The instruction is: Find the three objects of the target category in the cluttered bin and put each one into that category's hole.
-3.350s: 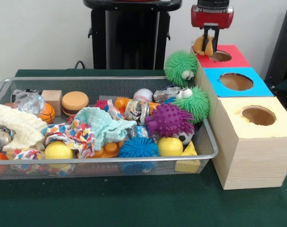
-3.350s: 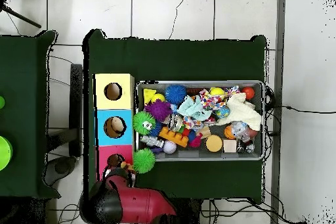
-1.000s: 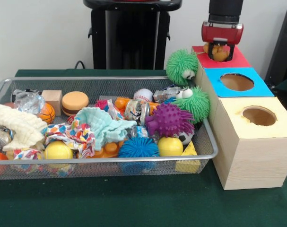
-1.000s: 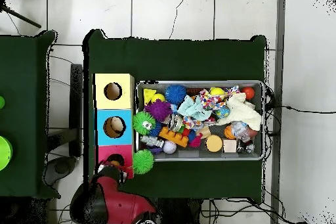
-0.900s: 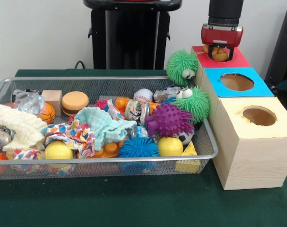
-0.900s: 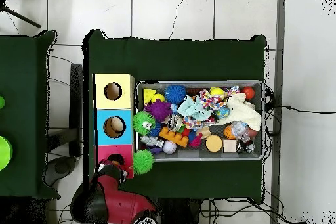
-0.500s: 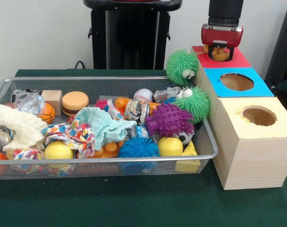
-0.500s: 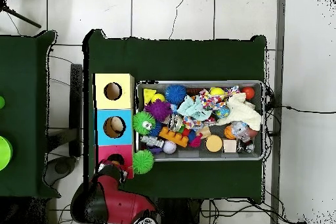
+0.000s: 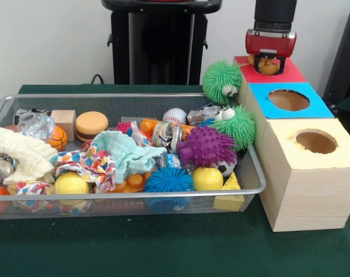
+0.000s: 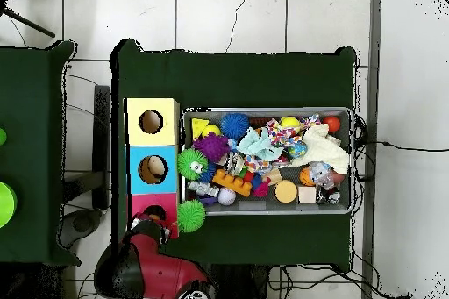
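My gripper point(image 9: 268, 62) is down on the hole of the red box point(image 9: 287, 70) at the far right, open around a small orange toy point(image 9: 268, 67) that sits at the hole's mouth. In the overhead view the red arm point(image 10: 153, 269) covers part of the red box point(image 10: 140, 204), and the gripper itself is hard to make out there. The blue box point(image 9: 310, 107) and the yellow box point(image 9: 330, 158) stand in a row with it. Something tan point(image 10: 154, 169) lies inside the blue box's hole. The wire bin point(image 9: 252, 167) holds several toys.
A green fuzzy ball point(image 9: 219, 81) rests against the red box, a second one point(image 9: 239, 127) against the blue box. A purple spiky ball point(image 9: 206, 145), a blue spiky ball point(image 9: 169, 180), yellow balls, a teal cloth point(image 9: 124, 151) and a cream cloth point(image 9: 19, 151) fill the bin.
Over the last few seconds the gripper carried the orange toy right and down onto the red box's hole. In the last half second nothing moved.
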Controlling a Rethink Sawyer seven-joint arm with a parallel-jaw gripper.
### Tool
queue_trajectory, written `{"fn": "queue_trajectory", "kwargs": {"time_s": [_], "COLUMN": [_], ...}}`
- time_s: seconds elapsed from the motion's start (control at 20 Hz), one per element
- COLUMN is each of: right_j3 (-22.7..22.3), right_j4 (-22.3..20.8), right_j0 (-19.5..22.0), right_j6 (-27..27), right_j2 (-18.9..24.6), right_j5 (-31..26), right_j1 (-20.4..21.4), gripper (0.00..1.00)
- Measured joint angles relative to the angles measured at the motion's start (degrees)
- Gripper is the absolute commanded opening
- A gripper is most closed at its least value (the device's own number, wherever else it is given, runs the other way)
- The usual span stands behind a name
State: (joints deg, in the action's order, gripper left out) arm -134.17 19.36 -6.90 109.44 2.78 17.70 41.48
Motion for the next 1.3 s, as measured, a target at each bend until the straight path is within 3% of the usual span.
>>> {"fn": "queue_trajectory", "kwargs": {"time_s": [0.25,0.3,0.9,1.3], "right_j3": [0.28,0.51,2.77,4.3], "right_j4": [0.0,0.05,0.87,0.84], "right_j0": [-0.13,-0.25,-0.81,-1.1], "right_j6": [0.0,0.01,0.02,0.02], "right_j2": [-0.23,-0.41,-0.64,-1.7], "right_j5": [-0.78,-1.19,-2.23,-7.99], "right_j1": [0.05,0.04,-1.49,-1.13], "gripper": [1.0,0.0,0.0,0.0]}}
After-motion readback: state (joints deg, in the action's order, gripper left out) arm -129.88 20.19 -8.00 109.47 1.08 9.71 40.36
